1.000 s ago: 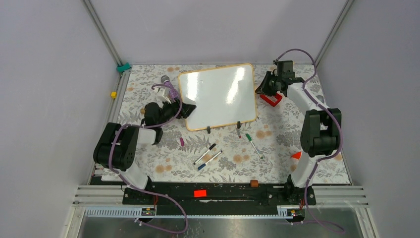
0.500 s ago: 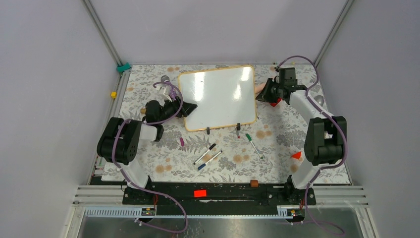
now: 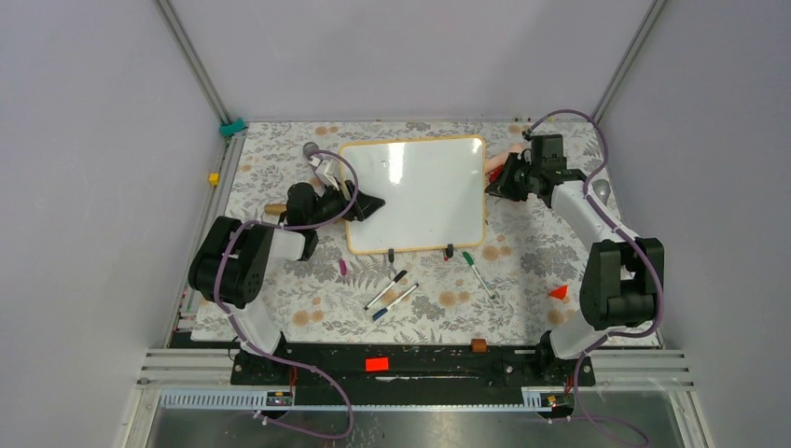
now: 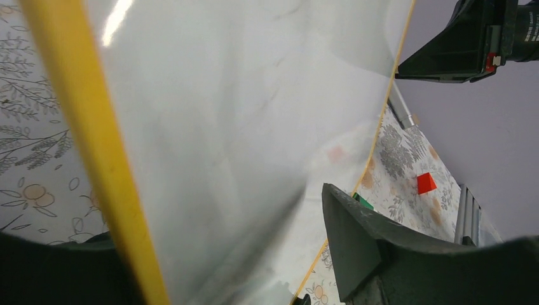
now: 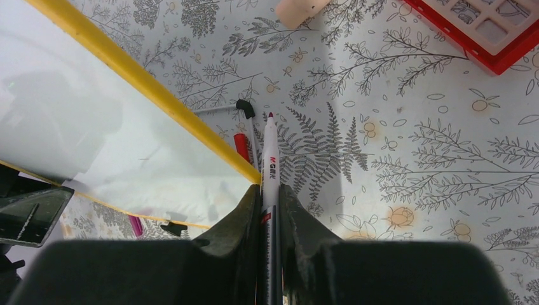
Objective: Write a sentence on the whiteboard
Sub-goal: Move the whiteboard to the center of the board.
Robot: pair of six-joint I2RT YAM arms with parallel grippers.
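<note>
1. Top external shows the whiteboard (image 3: 420,191) raised above the flowered surface (image 3: 270,177). Two black clips (image 3: 392,251) sit on its near edge, and its face is plain glossy white under glare.
2. At the whiteboard's left edge sits the left hand (image 3: 366,205); from above its fingers blur into one dark wedge.
3. In the left wrist view the left hand (image 4: 210,222) is well open astride the whiteboard's (image 4: 241,114) orange frame, gripping nothing. One finger lies outside the frame, mostly cut off at the bottom. The other hangs over the white face, with bare board showing between it and the frame. Whether the outer finger touches the frame is hidden.
4. At the whiteboard's right edge is the right hand (image 3: 496,181), small and dark from above.
5. In the right wrist view the right hand (image 5: 271,190) is closed tight on a white marker (image 5: 271,149), red tip forward. The barrel's rear is buried between the fingers.
6. The whiteboard's (image 5: 95,127) frame runs up to that hand's finger; contact cannot be judged.
7. Just beside the right edge lie a red pen (image 5: 241,145) and a black-footed leg of the whiteboard's stand, both partly hidden. Farther from the whiteboard, a red tray (image 5: 489,38) and a peach object (image 5: 299,9) are cut off at the picture's top.
8. Near the whiteboard's near edge lie loose markers (image 3: 476,271), too small to read.
</note>
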